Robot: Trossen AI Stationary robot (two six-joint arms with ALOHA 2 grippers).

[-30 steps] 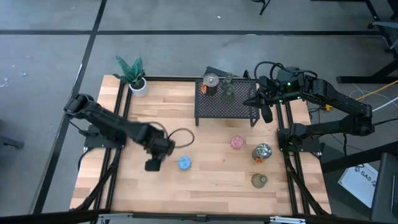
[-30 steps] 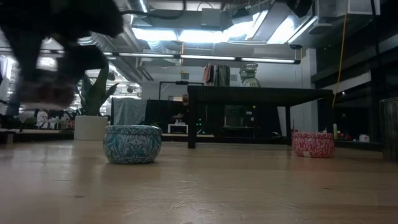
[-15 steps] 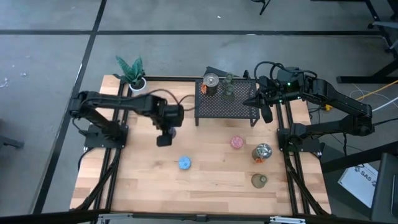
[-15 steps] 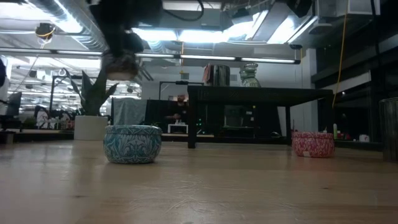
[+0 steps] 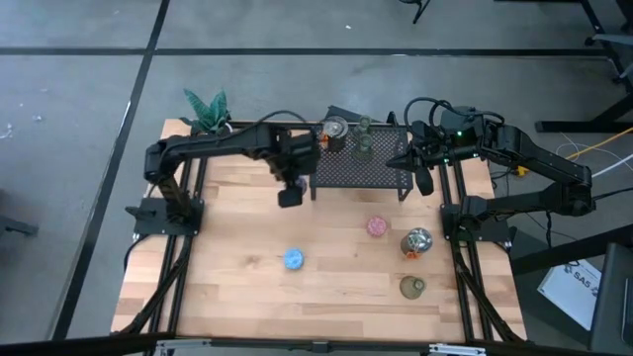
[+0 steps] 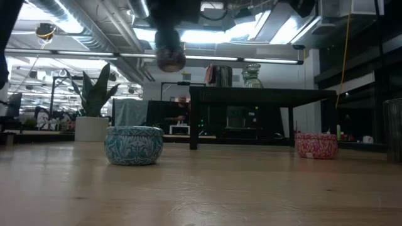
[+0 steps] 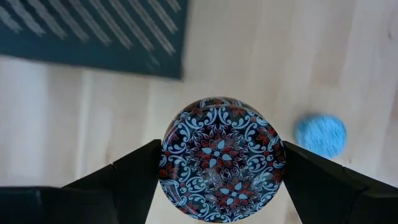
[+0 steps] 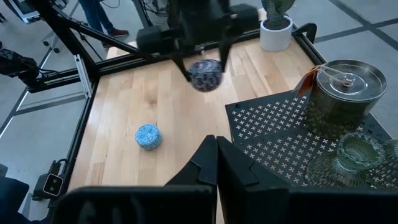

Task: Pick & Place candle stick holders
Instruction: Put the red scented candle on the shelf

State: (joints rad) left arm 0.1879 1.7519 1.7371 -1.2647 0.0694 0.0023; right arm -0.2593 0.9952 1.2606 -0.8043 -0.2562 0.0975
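The left tool (image 5: 290, 192) hangs above the tabletop (image 5: 237, 287) just left of the black mesh rack (image 5: 358, 168), its fingers (image 7: 118, 180) clamped on a purple-speckled holder (image 7: 222, 159) held well clear of the wood. The right tool (image 5: 423, 168), fingers pressed together, waits at the rack's right end. On the rack's far side stand a silvery holder (image 5: 336, 130) and olive-green glass holders (image 5: 365, 144). On the tabletop sit the blue holder (image 5: 294, 259) near the middle, the pink holder (image 5: 377, 226) to its right, a second silvery holder (image 5: 416, 241) beside the pink one and another green holder (image 5: 411, 287) nearer. A potted plant (image 5: 211, 119) stands at the far left corner.
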